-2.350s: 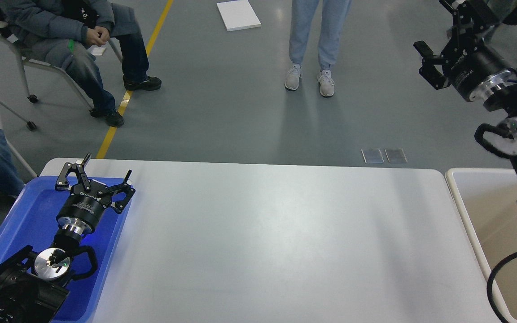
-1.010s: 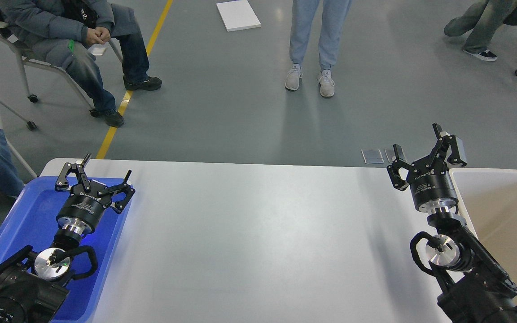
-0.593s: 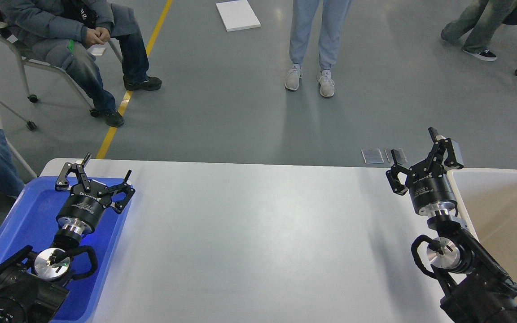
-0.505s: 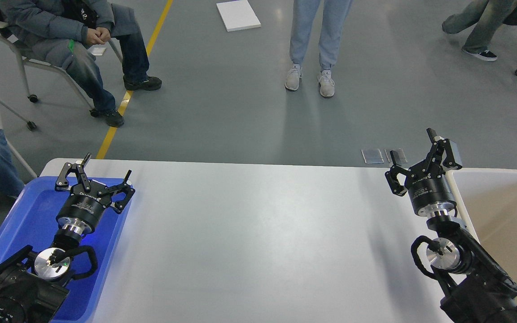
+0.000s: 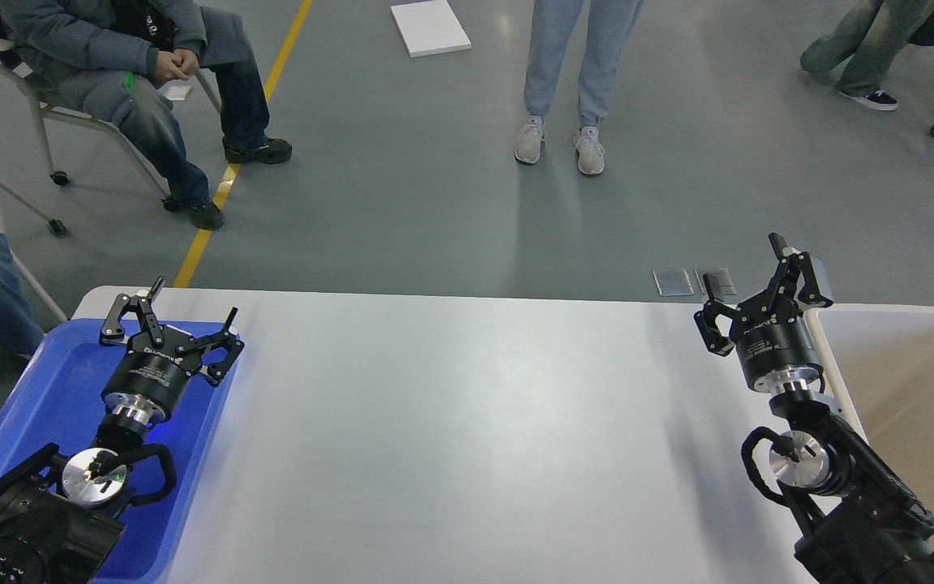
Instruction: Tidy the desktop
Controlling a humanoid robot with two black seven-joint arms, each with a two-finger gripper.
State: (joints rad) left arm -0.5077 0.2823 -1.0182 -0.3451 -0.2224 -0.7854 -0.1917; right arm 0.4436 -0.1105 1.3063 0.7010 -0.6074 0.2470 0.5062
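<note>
The desktop is a wide, light grey-white tabletop with rounded corners, and its surface shows bare. My left gripper is open and empty, held over the far end of the blue tray at the table's left side. My right gripper is open and empty, held above the desktop's far right corner, beside the beige-white bin.
Beyond the table's far edge, a person stands on the grey floor. Another sits on a chair at the far left. A white board and two small clear plates lie on the floor.
My right arm came down from high at the upper right to the desktop's far right corner and has since crept slightly left. The left arm has not moved.
</note>
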